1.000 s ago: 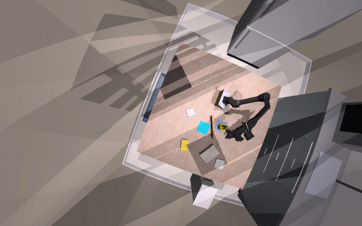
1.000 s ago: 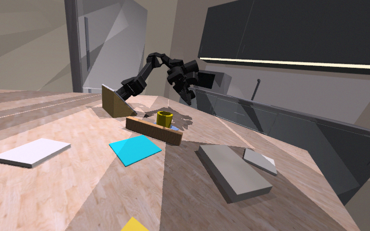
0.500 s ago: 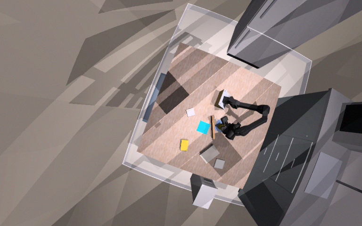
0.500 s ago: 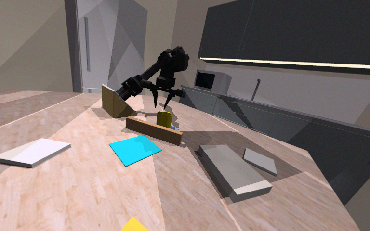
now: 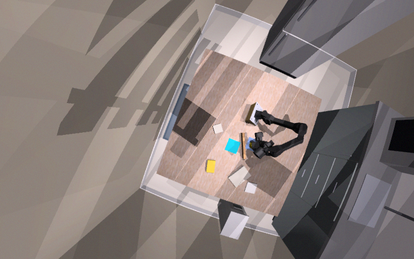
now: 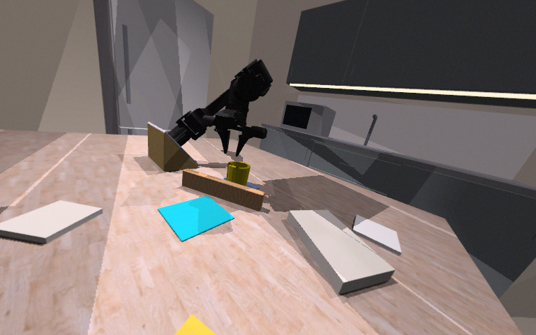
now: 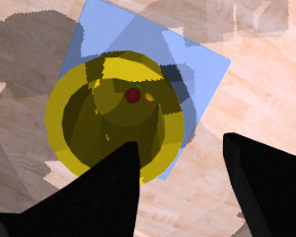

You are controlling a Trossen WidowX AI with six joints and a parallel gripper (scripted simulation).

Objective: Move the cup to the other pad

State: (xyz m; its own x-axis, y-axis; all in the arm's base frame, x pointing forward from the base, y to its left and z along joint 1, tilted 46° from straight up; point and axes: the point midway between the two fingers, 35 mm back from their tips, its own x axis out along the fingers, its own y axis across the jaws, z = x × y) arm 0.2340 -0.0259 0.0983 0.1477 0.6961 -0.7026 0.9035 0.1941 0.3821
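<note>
While the black parallel-jaw claw (image 6: 232,152) hangs part-open and empty, the upright yellow cylindrical cup (image 6: 238,172) on its pale blue square pad (image 7: 183,66) lies directly below, slightly left of centre.

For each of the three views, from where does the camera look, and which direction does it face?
Top: high overhead, facing down on the table; whole arm visible.
Exterior: low beyond the table edge, facing across it toward the arm and the open gripper above the yellow cup.
Wrist: on the gripper, facing down into the cup; only both fingers show.
Shared: exterior and wrist both show cup on the blue pad.
</note>
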